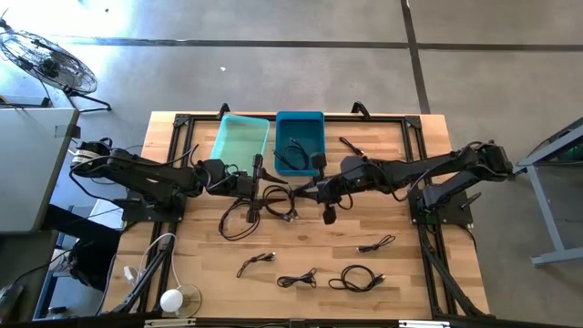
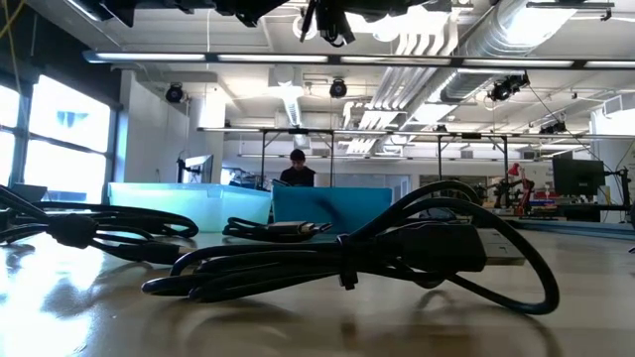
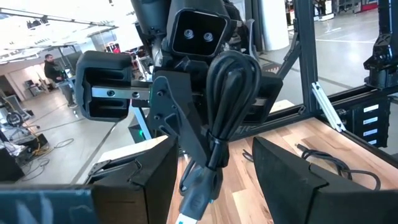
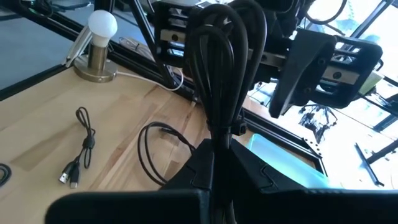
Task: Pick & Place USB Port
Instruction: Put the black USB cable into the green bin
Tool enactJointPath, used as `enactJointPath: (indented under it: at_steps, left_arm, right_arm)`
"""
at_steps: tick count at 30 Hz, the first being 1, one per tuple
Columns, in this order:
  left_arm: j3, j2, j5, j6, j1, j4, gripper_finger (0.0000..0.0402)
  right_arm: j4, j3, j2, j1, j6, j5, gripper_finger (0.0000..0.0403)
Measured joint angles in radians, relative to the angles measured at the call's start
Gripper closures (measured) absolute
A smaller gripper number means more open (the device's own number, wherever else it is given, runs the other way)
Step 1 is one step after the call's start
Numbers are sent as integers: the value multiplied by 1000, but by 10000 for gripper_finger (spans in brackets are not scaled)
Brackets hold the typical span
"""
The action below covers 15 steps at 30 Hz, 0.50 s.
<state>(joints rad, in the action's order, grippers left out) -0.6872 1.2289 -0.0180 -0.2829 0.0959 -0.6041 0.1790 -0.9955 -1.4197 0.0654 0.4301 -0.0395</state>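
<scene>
A coiled black USB cable bundle [image 3: 231, 99] hangs in mid-air over the table's middle, between my two grippers, which face each other. My right gripper [image 4: 219, 163] is shut on it, coming from the table's right. My left gripper [image 3: 217, 186] is open; its fingers stand on either side of the bundle's lower plug end [image 3: 196, 200], and I cannot tell whether they touch it. In the high view the bundle [image 1: 286, 202] shows between the left gripper [image 1: 273, 189] and the right gripper [image 1: 301, 193]. A light teal bin [image 1: 241, 137] and a blue bin [image 1: 314, 123] stand at the far edge. My right gripper pinches the bundle's middle [image 4: 217, 140] between its two fingers, several strands together. The fingers come about level from the table's right and lie across the bundle. The bundle is lifted clear of the table, roughly upright, its looped end [image 3: 235, 62] up and its plug end hanging below.
A cable lies in the blue bin [image 1: 293, 155]. Loose cables lie on the table: a loop [image 1: 239, 219] below the left gripper, more [image 1: 257, 262] [image 1: 297, 278] [image 1: 357, 276] [image 1: 375, 244] toward the near edge, one [image 1: 349, 144] beside the blue bin. A round lamp [image 1: 178, 299] stands near left.
</scene>
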Motion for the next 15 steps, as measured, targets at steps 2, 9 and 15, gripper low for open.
enactJointPath:
  at_steps: [2, 9, 15]
  left_arm:
    - [0, 0, 0, 0, 0, 0, 199]
    - [0, 0, 0, 0, 0, 0, 199]
    - [0, 0, 0, 0, 0, 0, 199]
  right_arm:
    - [6, 0, 0, 0, 0, -1, 387]
    - [15, 0, 0, 0, -2, -2, 387]
    - [17, 0, 0, 0, -3, -2, 387]
